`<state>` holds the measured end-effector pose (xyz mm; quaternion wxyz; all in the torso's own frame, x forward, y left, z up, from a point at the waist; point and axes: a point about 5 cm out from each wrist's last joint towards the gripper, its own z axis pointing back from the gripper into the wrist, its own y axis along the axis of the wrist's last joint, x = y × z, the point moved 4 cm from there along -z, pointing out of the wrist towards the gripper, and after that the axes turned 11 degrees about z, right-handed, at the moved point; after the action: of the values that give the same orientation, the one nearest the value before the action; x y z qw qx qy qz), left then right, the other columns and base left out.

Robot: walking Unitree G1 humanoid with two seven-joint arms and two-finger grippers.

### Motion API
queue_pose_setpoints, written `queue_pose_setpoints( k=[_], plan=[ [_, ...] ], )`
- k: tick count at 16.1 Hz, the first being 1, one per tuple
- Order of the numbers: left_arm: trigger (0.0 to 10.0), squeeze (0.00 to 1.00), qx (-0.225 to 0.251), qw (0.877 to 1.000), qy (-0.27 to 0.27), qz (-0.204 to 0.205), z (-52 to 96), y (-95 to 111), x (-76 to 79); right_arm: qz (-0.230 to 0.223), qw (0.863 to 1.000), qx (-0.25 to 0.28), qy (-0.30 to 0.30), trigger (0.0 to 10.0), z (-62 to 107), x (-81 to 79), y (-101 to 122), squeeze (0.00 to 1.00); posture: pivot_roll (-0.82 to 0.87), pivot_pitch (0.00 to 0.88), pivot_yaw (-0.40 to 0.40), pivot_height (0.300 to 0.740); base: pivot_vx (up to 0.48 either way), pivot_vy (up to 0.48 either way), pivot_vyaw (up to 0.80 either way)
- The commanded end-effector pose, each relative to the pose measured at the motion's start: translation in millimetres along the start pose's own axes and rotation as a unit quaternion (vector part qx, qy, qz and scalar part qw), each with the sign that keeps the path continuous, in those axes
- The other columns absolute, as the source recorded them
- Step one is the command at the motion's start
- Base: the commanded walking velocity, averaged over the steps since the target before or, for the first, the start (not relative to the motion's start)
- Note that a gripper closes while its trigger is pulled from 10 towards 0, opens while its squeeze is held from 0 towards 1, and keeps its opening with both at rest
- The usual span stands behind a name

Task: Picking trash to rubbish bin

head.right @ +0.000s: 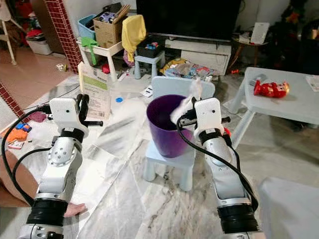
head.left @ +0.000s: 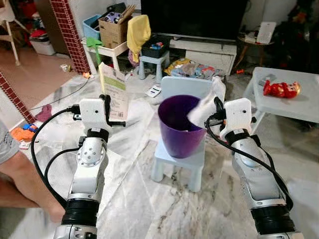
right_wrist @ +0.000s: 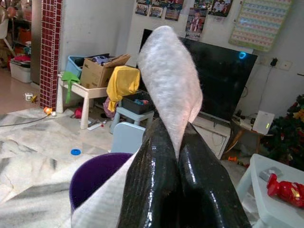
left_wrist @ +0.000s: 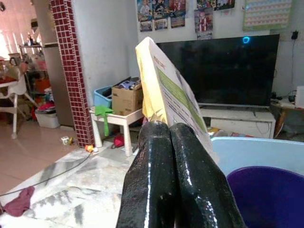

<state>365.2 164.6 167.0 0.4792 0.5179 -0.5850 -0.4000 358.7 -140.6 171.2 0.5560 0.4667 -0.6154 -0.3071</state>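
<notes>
Beside the purple bin (head.left: 180, 125), which stands on a small pale-blue chair (head.left: 181, 158), two pieces of trash are held up in the left eye view. A flat paper packet (head.left: 114, 90) is pinched by the left gripper (head.left: 106, 105) just to the bin's left, and a crumpled white tissue (head.left: 207, 103) is held by the right gripper (head.left: 218, 110) over the bin's right rim.

From the left wrist, the black fingers (left_wrist: 168, 175) are seen clamped together on the packet's lower edge; it stands stiff and upright, light, and is judged best gripped at an edge.

From the right wrist, the tissue is squeezed between closed fingers (right_wrist: 183, 178) above the bin; it is soft, limp and nearly weightless, so any pinch holds it, though it may cling on release.
</notes>
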Motion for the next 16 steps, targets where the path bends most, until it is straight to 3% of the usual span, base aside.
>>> queue_pose_setpoints(
  k=[1, 8, 16],
  plan=[
    [0.0, 0.00, 0.006, 1.000, 0.003, 0.002, -2.3, 4.5, -1.5, -0.005, 1.000, -0.001, -0.002, 0.0, -0.8, 3.0, 1.4, 0.00, -0.04, 0.000, -0.006, 0.740, 0.000, 0.000, 0.00],
    [0.0, 0.00, 0.002, 1.000, 0.000, 0.005, -2.9, 3.7, -1.1, -0.006, 1.000, 0.000, -0.003, 0.0, -1.3, 3.1, 1.4, 0.00, -0.04, 0.000, -0.004, 0.740, 0.000, 0.000, -0.64],
    [0.0, 0.00, 0.009, 1.000, -0.016, 0.014, -3.0, 7.2, 3.5, -0.004, 1.000, 0.004, -0.001, 0.0, -1.1, 0.4, 2.4, 0.00, -0.03, 0.000, -0.003, 0.740, 0.074, 0.000, 0.00]
  ],
)
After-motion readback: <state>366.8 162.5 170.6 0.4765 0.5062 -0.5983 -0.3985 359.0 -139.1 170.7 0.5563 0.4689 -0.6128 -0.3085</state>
